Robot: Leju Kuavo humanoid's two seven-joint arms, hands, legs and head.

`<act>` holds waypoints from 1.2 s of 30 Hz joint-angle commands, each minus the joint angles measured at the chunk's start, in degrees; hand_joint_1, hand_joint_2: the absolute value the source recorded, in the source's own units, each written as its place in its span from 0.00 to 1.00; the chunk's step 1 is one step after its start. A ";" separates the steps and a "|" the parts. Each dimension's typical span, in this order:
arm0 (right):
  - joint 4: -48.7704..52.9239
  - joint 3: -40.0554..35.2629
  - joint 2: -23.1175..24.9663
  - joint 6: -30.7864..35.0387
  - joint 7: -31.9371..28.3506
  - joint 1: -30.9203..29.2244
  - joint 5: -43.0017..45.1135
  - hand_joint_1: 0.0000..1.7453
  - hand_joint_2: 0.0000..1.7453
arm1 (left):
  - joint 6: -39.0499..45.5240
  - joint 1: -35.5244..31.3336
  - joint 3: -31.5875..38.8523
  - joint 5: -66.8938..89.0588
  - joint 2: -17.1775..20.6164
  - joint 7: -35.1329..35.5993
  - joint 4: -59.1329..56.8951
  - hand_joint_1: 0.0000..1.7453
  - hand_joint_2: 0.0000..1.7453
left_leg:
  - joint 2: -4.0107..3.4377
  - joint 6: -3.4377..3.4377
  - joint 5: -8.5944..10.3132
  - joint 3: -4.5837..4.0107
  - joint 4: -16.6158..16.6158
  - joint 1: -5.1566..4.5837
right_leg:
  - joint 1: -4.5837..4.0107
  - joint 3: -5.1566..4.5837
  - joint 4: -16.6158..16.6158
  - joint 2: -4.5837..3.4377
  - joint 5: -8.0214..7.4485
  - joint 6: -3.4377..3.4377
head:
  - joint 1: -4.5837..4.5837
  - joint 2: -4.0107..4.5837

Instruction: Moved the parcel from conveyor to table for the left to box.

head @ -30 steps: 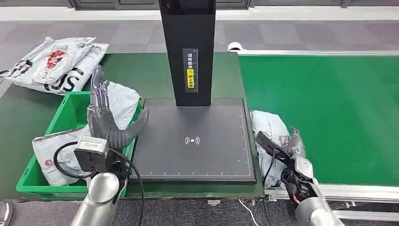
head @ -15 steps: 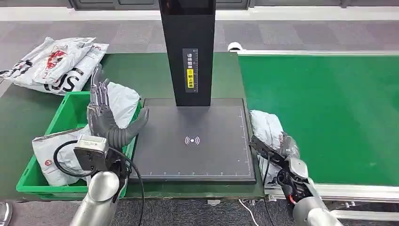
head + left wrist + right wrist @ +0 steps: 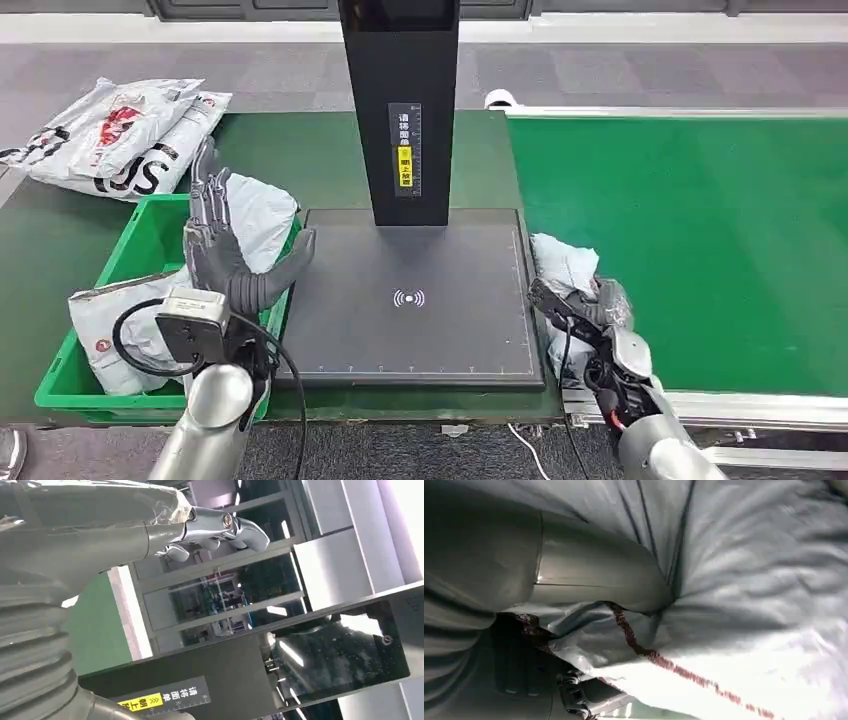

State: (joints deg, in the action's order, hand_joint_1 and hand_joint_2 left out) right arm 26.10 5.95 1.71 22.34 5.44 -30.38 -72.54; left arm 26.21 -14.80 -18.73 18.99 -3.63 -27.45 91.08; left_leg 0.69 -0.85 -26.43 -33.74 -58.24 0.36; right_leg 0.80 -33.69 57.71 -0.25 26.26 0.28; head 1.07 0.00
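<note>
Head view: the grey poly-mailer parcel (image 3: 562, 275) lies at the near left edge of the green conveyor (image 3: 700, 240), just beside the right edge of the black scanner plate (image 3: 410, 295).
Progress: judged from this, the transfer is at its start; the parcel is not yet off the belt and nothing lies on the plate.
What is left: lifting the parcel, carrying it across to the plate on the table (image 3: 290, 150), then the left hand's boxing.
Right hand: the right hand (image 3: 585, 310) is on the parcel, fingers wrapped into the crumpled film.
Right wrist view: the thumb (image 3: 594, 575) presses deep into the bag's folds (image 3: 744, 580), so I judge the hand closed on the parcel.
Left hand: the left hand (image 3: 225, 250) is raised over the green bin (image 3: 135, 250), fingers spread and straight, holding nothing.
Bin: it already holds grey parcels (image 3: 110, 320), at the table's near left corner.
Spare bags: printed mailers (image 3: 115, 130) lie at the table's far left edge.
</note>
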 commanded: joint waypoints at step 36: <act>29.40 -17.15 7.24 10.45 -14.85 2.56 12.68 1.00 1.00 | 1.82 -3.41 -1.55 -1.00 -1.24 -3.15 -6.51 0.00 1.00 | -0.66 0.00 0.02 -0.07 0.07 0.07 | -0.11 -0.24 -0.10 -0.60 -0.21 -0.02 | 0.00 0.00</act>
State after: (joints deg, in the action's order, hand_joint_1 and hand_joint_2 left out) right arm 88.84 13.43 16.48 39.75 -19.33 -14.77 -63.41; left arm 27.89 -14.08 -18.73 19.67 -6.14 -30.05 88.56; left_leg 0.67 -0.86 -26.36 -34.05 -58.21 0.38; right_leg 0.75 -33.97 57.75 -0.26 26.23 0.28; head 1.07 0.00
